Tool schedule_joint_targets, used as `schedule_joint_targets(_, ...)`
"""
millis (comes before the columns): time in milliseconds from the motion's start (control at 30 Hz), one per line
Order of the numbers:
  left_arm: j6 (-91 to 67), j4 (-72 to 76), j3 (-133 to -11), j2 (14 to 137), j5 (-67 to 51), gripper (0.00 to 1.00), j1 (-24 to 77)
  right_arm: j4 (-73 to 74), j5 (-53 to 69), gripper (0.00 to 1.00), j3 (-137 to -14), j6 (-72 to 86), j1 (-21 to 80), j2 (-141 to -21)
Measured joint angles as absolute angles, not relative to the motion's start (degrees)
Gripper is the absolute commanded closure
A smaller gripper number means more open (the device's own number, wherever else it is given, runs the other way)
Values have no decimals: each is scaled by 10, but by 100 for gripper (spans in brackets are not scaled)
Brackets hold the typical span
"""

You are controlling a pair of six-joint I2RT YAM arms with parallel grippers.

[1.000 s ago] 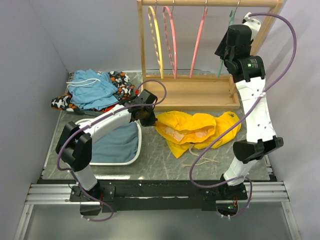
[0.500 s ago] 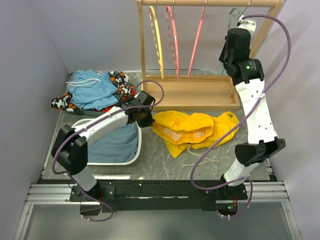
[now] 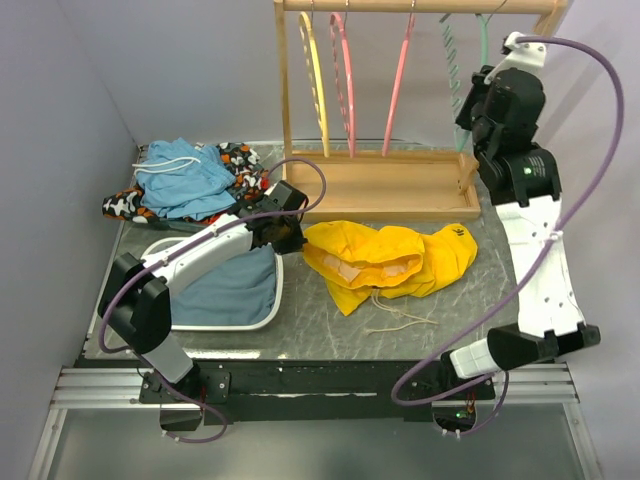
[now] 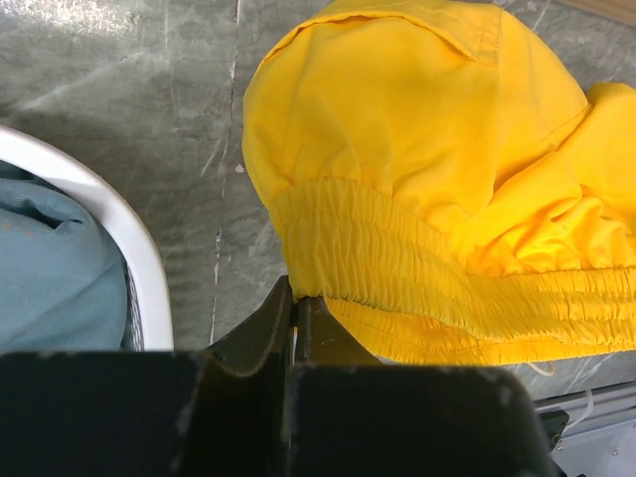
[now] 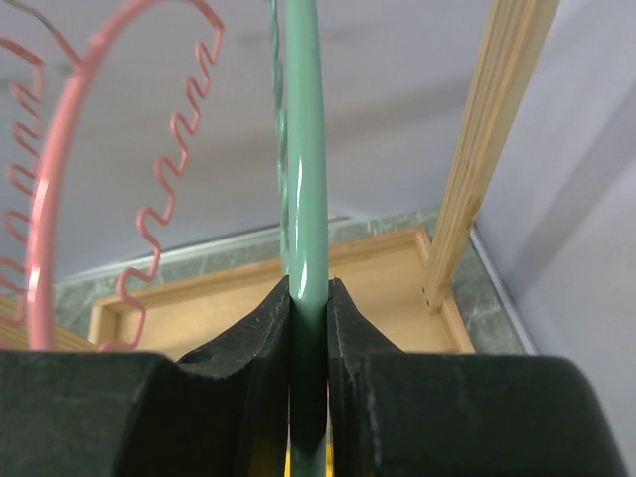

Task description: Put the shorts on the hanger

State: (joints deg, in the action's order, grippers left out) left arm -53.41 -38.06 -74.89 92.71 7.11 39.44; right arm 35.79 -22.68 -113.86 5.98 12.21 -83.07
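The yellow shorts (image 3: 390, 255) lie crumpled on the table's middle, with the white drawstring trailing toward the near edge. My left gripper (image 3: 288, 236) is at their left end. In the left wrist view it (image 4: 295, 298) is shut on the gathered waistband of the shorts (image 4: 427, 149). The teal-green hanger (image 3: 484, 40) hangs at the right end of the rack's rail. My right gripper (image 3: 480, 95) is raised beside it. In the right wrist view the gripper (image 5: 309, 298) is shut on the smooth arm of the hanger (image 5: 303, 149).
A wooden rack (image 3: 400, 185) stands at the back with a yellow hanger (image 3: 312, 80) and two pink hangers (image 3: 345, 70). Its right post (image 5: 487, 149) is close to my right gripper. A white basket (image 3: 230, 325) sits left of the shorts. A clothes pile (image 3: 180, 175) lies at back left.
My right gripper has closed on the hanger and shifted right along with it. The left gripper has drawn the shorts' waistband slightly to the left.
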Motion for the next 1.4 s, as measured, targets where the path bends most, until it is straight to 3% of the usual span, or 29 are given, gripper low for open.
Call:
schedule_joint_targets(433, -533, -387, -749, 927, 78, 99, 394, 354, -215, 100, -1027, 92, 142, -712)
schedule_joint_targets(933, -535, -403, -766, 973, 82, 99, 385, 574, -222, 100, -811, 250, 335, -457)
schedule_joint_targets(1167, -537, -416, -794, 999, 82, 99, 370, 665, -182, 100, -777, 308, 427, -447)
schedule_joint_targets(1400, -537, -425, -832, 1030, 79, 99, 359, 703, -128, 100, -799, 314, 445, -448)
